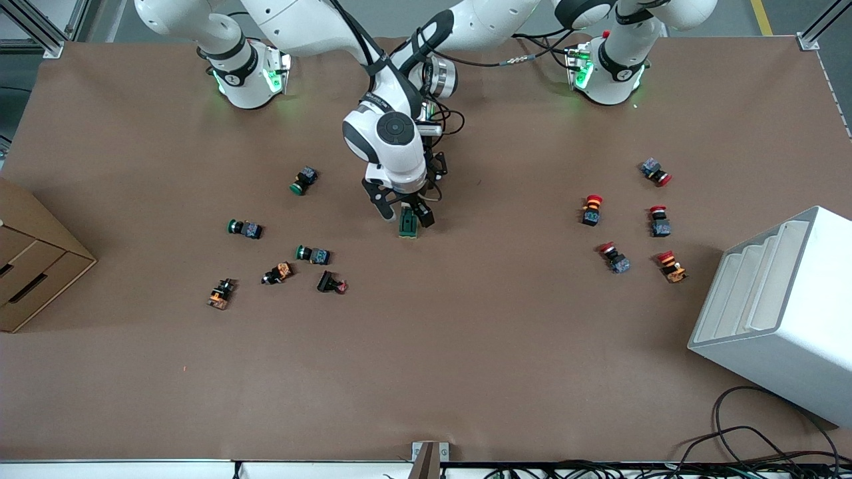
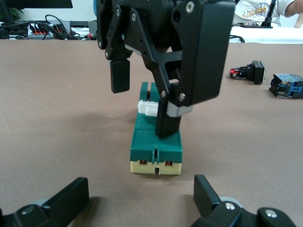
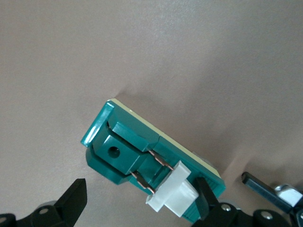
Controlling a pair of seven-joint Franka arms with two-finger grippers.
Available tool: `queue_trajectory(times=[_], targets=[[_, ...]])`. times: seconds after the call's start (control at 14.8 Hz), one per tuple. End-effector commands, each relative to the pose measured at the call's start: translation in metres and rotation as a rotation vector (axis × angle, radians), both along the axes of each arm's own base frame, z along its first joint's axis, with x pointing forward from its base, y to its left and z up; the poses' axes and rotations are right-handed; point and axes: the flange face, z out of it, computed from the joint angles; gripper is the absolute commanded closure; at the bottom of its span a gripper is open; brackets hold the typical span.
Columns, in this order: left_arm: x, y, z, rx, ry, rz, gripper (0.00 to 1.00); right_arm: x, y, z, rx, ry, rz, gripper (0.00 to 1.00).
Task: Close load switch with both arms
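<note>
The load switch (image 1: 408, 225) is a dark green block with a cream base, lying on the brown table between the two arms. Its white lever (image 2: 147, 108) stands up from the top, with two copper blades (image 3: 154, 172) showing under it. My right gripper (image 1: 405, 211) hangs open straight over the switch. One of its fingers (image 2: 168, 124) rests on the green body beside the lever, and the other hangs free in the air. My left gripper (image 2: 141, 189) is open and low over the table, just off the switch's cream end (image 2: 156, 166), touching nothing.
Several green-capped buttons (image 1: 304, 179) and other small parts (image 1: 331, 283) lie toward the right arm's end. Red-capped buttons (image 1: 592, 209) lie toward the left arm's end. A cardboard box (image 1: 26, 259) and a white rack (image 1: 782, 313) stand at the table's two ends.
</note>
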Motion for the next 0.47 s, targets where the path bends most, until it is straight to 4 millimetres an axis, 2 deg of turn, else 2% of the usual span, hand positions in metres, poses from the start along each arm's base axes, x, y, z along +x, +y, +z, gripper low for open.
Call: queue_trajectory(times=[0.0, 0.2, 0.4], targets=[[0.001, -0.007, -0.011, -0.011, 0.011, 0.002, 0.02, 0.004, 0.005, -0.002, 0.01, -0.028, 0.009, 0.0], [0.001, -0.007, -0.012, -0.013, 0.012, 0.003, 0.02, 0.016, 0.006, 0.007, 0.021, -0.05, 0.006, 0.0], [0.002, -0.006, -0.015, -0.009, 0.016, 0.006, 0.02, 0.037, 0.001, 0.02, 0.038, -0.072, -0.011, 0.0]])
